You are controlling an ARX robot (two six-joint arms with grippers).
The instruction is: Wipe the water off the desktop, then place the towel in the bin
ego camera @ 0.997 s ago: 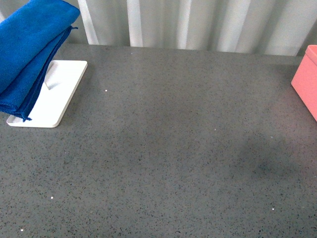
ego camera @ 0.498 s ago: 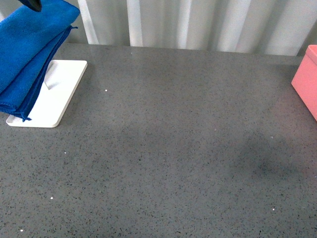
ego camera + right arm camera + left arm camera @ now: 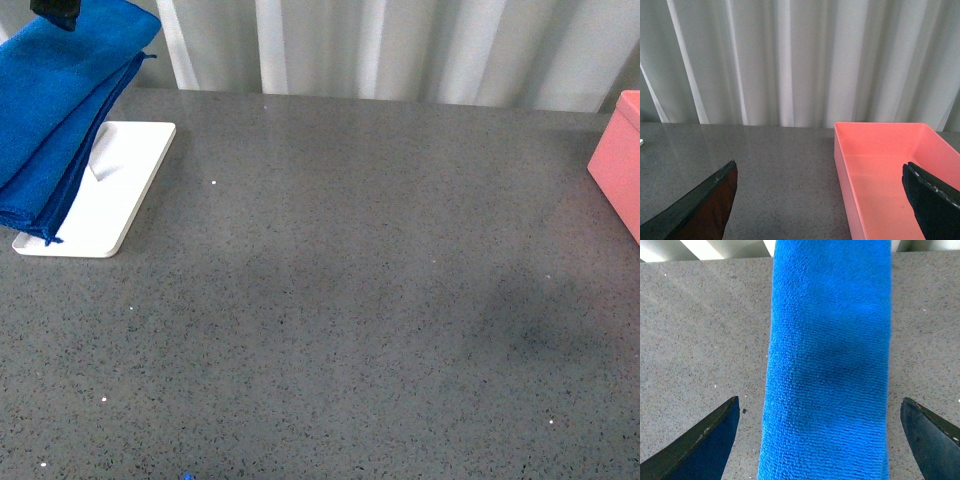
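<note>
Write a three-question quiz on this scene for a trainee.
1. True or false: the towel is already in the bin.
2. Pick one. The left end effector is: A shut on the towel; B open, straddling the towel; C out of view.
3. Fill in: in the front view, beneath the towel sits a flat ____ tray.
Key: 1 false; 2 B; 3 white.

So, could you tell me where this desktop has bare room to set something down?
The middle of the dark grey speckled desktop is bare, from the flat white tray across to the salmon-pink plastic bin. The far-left corner is crowded: the bright blue microfibre towel hangs over that tray.
</note>
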